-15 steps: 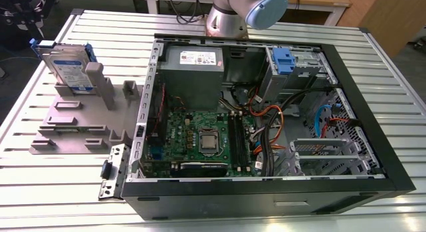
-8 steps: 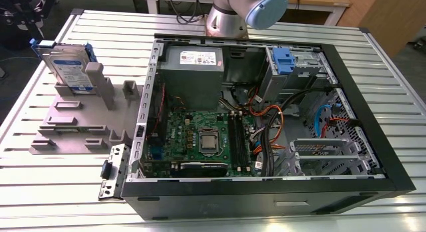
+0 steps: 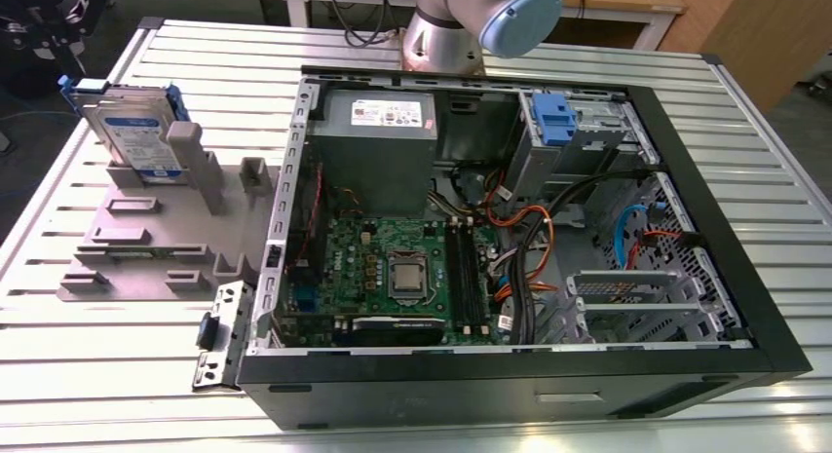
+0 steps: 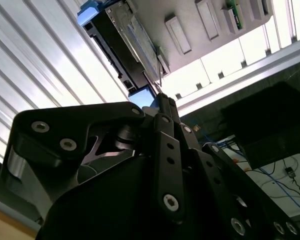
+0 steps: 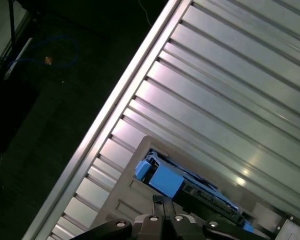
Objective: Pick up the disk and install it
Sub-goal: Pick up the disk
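The disk [image 3: 136, 132] stands upright in a slot of a grey holder [image 3: 143, 239] at the exterior view's left, beside the open computer case [image 3: 728, 278]. It is a silver drive with a white-and-blue label and a bright blue bracket. In both wrist views my gripper [image 4: 161, 97] [image 5: 158, 200] hangs above the disk [image 4: 125, 45] [image 5: 190, 187], close to its blue bracket. Its black fingers are pressed together with nothing between them. The blue bracket end of the disk faces the gripper.
The case lies open with motherboard, cables and a grey power supply [image 3: 377, 141]. A blue tab on a metal bay [image 3: 552, 117] is at the back, a metal cage [image 3: 624, 297] at the front. The ribbed table's edge [image 5: 115, 100] runs close beside the holder.
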Available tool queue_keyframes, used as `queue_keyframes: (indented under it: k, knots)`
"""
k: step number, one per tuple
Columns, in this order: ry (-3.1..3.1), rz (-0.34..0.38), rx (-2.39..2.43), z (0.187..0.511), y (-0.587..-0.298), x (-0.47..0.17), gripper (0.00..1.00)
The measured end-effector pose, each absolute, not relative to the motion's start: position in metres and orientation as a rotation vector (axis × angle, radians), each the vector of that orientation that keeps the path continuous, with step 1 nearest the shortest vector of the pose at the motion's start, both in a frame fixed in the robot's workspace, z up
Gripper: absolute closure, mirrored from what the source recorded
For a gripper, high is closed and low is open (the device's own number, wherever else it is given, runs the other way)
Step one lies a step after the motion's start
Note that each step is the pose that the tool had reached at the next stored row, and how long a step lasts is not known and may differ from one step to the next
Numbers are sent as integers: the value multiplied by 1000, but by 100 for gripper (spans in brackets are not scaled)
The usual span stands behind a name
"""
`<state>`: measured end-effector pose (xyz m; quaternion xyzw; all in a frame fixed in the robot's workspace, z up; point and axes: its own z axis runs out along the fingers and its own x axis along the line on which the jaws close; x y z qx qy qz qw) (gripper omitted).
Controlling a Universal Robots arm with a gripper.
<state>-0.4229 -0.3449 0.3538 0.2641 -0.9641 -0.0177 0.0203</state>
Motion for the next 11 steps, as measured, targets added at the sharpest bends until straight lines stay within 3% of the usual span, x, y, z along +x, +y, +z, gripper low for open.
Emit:
queue_keyframes:
  k: [11]
  knots:
    - [-2968,-54,893,354,-345,-423,89]
